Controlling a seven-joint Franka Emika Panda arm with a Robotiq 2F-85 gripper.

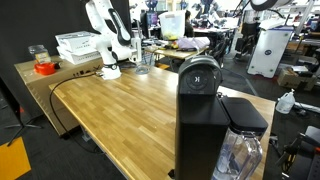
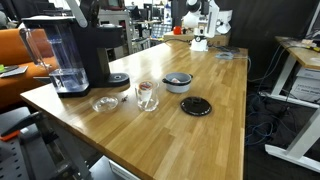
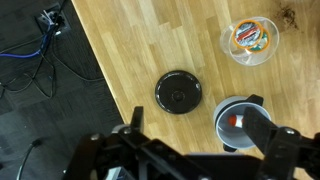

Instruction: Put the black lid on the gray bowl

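Black lid [image 3: 178, 92], round, flat, on wooden table [image 3: 130, 40] beside gray bowl [image 3: 240, 120]; gripper [image 3: 200, 130] spread, empty.

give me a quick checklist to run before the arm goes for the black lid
1. Lid free to grab: ok. The black lid lies flat on the table, apart from everything else.
2. Jaws ready: ok. The gripper looks open and holds nothing.
3. Gripper lined up over the lid: not ok. In the wrist view the lid sits ahead of the jaws, not between them.
4. Bowl ready for the lid: cannot tell. The gray bowl stands upright, but something small and red shows inside.
5. Room around the bowl: ok. The glass cup stands apart from the bowl in an exterior view.
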